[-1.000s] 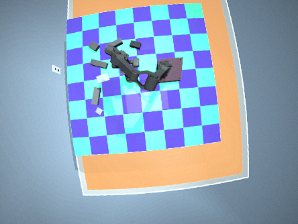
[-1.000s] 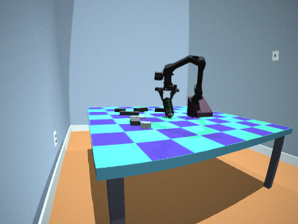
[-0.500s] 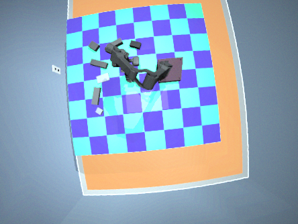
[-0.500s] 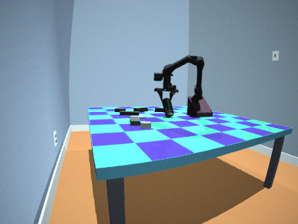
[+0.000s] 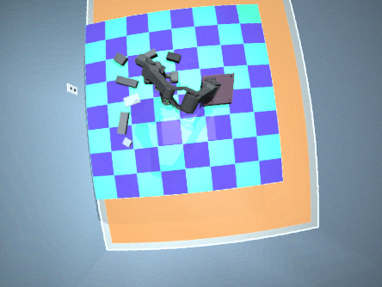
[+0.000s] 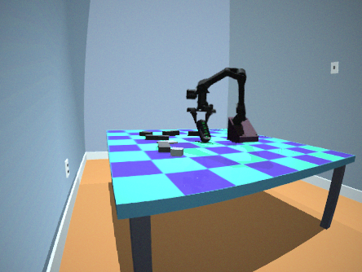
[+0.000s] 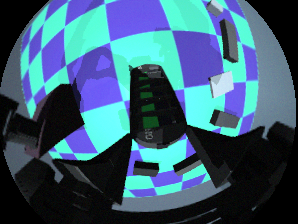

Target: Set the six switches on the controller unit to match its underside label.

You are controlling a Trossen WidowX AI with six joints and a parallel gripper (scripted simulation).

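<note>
Holding pattern on the flip, by my read. Dark grey controller unit with green-ended rocker switches [image 6: 203, 131] [image 7: 156, 107] is steeply tilted, well off its flat base pose, low over or touching the blue-and-turquoise chequered bench [image 5: 185, 155] [image 6: 204, 179] [image 7: 145, 45]. Can't tell if the lower end bears on it.

Black parallel-jaw gripper [image 6: 202, 121] [image 7: 158, 132] is spread fairly wide, well over 1/2 open, with the unit gripped between its 2 fingers near the raised end. The top view has the black 6-joint arm [image 5: 158, 79] [image 6: 214, 77] covering that spot, so no check from there.

Done: unit picked out from the loose parts and tipped up. Left, as far as I can judge: read all 6 label squares, set whatever mismatches, lay the unit flat on its base, back the hand off.

Label isn't legible in any view. Wrist view shows the switch face with about 4 green patches, too dark to call ON/OFF for all 6. No switch can be signed off from this. Likely snag: unit slipping in the grip while tilted.
</note>
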